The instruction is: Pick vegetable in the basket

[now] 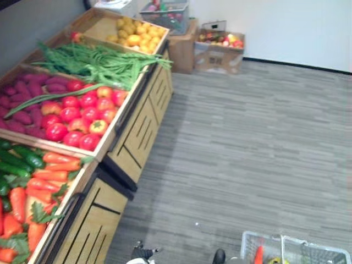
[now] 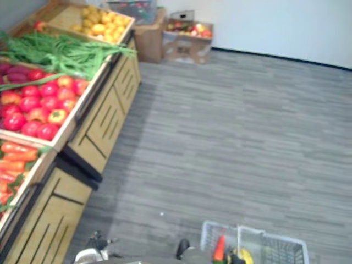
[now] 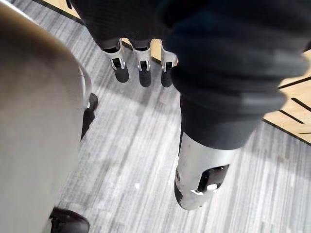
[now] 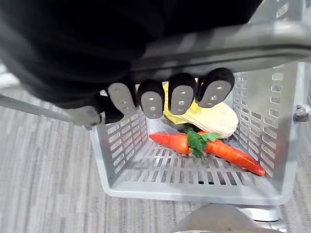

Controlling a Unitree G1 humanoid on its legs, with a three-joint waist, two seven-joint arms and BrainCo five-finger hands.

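Right hand (image 4: 151, 99) curled round basket (image 4: 194, 191) handle; carrot (image 4: 233, 155) inside; left hand (image 3: 144, 63) relaxed, empty.

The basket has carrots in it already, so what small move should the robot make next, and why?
Probably lift the left hand toward the carrots on the stand. That hand hangs open and empty above the floor beside the stand, while the right hand is curled round the handle of the basket, so only the left is free to pick.
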